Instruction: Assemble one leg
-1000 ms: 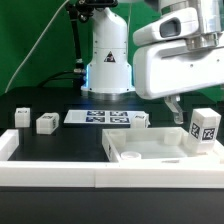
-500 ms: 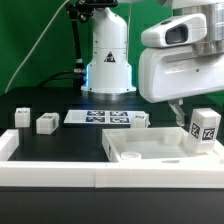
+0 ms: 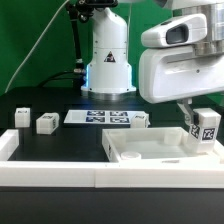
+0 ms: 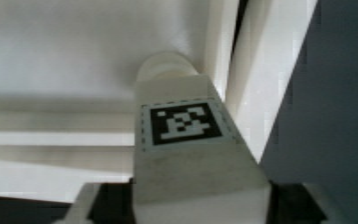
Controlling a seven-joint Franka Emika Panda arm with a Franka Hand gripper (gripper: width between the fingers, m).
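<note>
A black table (image 3: 60, 140) fronts a green backdrop (image 3: 30, 40), with the white robot base (image 3: 108, 60) behind. The leg (image 3: 207, 125), a white block with a square tag, stands at the exterior view's right against a rimmed white tray piece (image 3: 150, 163). The gripper (image 4: 201, 205) straddles it, fingers close on both flanks; whether they clamp cannot be told. The marker board (image 3: 100, 117) and three small white blocks (image 3: 46, 123) lie further left.
</note>
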